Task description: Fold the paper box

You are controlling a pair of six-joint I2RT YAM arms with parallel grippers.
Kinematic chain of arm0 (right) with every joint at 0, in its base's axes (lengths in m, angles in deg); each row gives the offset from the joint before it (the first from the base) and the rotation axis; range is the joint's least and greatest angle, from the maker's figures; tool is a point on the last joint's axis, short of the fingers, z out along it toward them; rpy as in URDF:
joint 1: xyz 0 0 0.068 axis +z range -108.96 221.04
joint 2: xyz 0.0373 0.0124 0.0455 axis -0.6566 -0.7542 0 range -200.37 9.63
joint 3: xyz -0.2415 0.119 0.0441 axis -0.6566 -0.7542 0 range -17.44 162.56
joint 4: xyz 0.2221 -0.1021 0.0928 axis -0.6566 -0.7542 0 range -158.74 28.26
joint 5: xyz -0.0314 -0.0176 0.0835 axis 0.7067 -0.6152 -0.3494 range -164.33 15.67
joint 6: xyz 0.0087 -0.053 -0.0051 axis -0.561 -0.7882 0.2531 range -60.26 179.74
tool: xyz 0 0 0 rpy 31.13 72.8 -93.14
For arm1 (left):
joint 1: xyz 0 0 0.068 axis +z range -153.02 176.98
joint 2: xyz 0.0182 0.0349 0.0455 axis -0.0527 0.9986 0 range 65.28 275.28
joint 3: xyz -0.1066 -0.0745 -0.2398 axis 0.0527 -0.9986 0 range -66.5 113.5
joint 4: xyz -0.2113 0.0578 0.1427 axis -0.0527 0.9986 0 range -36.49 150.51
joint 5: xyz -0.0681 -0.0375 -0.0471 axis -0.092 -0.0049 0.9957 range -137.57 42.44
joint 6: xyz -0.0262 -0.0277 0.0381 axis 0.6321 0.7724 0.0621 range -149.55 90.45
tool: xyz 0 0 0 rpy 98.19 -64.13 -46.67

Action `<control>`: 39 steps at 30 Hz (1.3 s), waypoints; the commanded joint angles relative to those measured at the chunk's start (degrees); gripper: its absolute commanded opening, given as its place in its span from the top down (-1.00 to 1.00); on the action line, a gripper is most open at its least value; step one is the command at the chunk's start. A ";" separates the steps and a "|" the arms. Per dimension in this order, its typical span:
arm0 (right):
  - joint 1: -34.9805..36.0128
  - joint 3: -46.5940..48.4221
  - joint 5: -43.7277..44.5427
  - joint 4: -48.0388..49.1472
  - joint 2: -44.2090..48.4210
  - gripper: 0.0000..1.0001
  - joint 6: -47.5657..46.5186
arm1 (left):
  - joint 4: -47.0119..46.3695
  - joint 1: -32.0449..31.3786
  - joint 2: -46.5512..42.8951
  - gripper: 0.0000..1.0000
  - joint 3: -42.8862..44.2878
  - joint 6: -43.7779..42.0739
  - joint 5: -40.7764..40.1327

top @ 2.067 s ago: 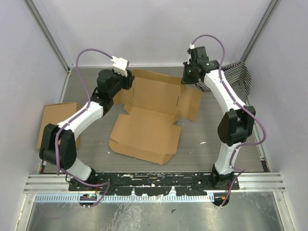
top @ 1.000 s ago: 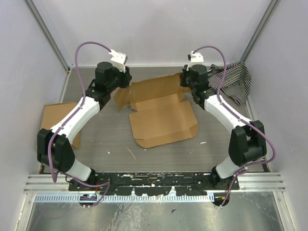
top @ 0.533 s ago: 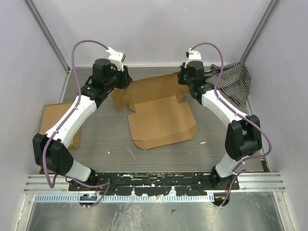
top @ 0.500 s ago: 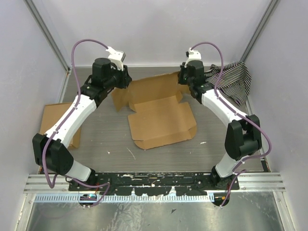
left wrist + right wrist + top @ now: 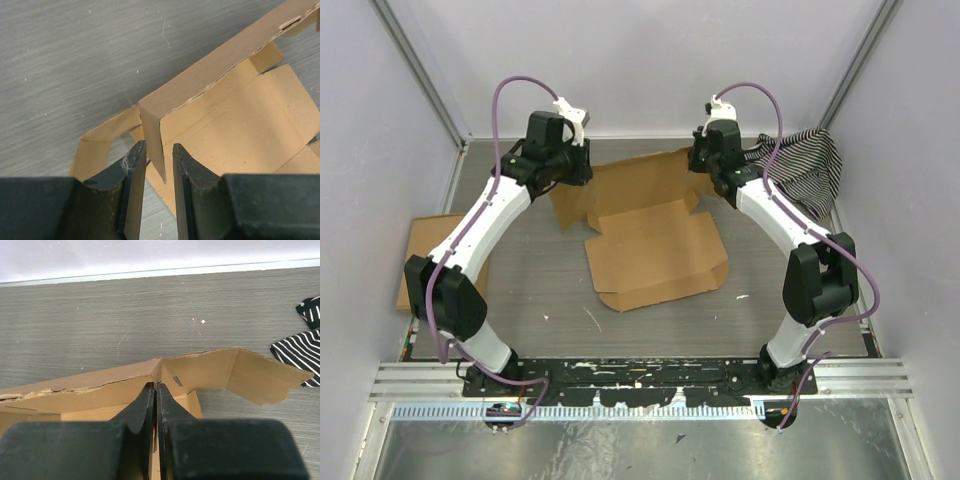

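- Box: brown cardboard, partly folded, lying open at the middle of the table, slightly toward its far side. The near panel lies flat with its front edge turned up. The far wall stands tilted up off the surface.
- Left claw: at the far-left corner of the box. Its jaws are narrowly spread and straddle the lower tip of the corner flap, which hangs down from the far wall. The gap between the jaws is wider than the card. Whether either finger presses the flap cannot be told.
- Right claw: at the far-right corner of the box. Its jaws are pressed together, pinching the card at the fold where the far wall meets the right side flap. That flap angles away to the right, clear of the table.
- Cloth: black-and-white striped, bunched at the far-right corner of the table, beside the right arm and apart from the box.
- Card piece: flat, brown, at the left edge of the table, partly under the left arm, well apart from the box.
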 commanded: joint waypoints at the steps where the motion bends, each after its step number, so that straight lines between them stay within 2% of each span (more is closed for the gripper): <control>1: 0.32 2.93 -0.22 -0.09 -0.15 0.85 0.66 | 5.07 -0.31 1.73 0.31 3.89 1.46 1.00; 9: 0.31 3.27 -0.83 -0.90 -0.35 0.84 0.62 | 6.65 -0.31 4.92 0.37 5.50 4.34 -3.27; 15: 0.33 3.91 -2.34 -2.53 -0.99 0.83 0.49 | 8.36 -0.41 8.29 0.54 7.20 6.28 -5.83; 18: 0.31 4.01 -3.18 -3.33 -0.95 0.80 0.19 | 7.45 -0.48 8.68 0.73 6.65 7.53 -8.13; 20: 0.34 4.77 -4.38 -4.90 -0.99 0.68 -0.38 | 5.72 -0.48 8.09 0.95 4.67 7.85 -10.01; 23: 0.24 6.70 -4.92 -8.05 -1.29 0.28 -0.88 | -1.15 -0.59 4.84 1.00 -1.55 8.10 -11.97; 27: -1.22 6.73 -4.59 -8.94 0.85 0.08 -1.41 | -12.59 -0.57 -0.36 1.00 -11.36 7.42 -15.01; 33: -10.11 1.92 -12.89 -1.90 7.82 -0.04 2.05 | -26.22 -0.66 -5.71 1.00 -22.30 3.31 -15.64; 39: -18.99 -2.07 -13.76 0.17 6.02 0.04 2.76 | -39.52 -0.70 -9.44 1.00 -30.62 1.36 -12.72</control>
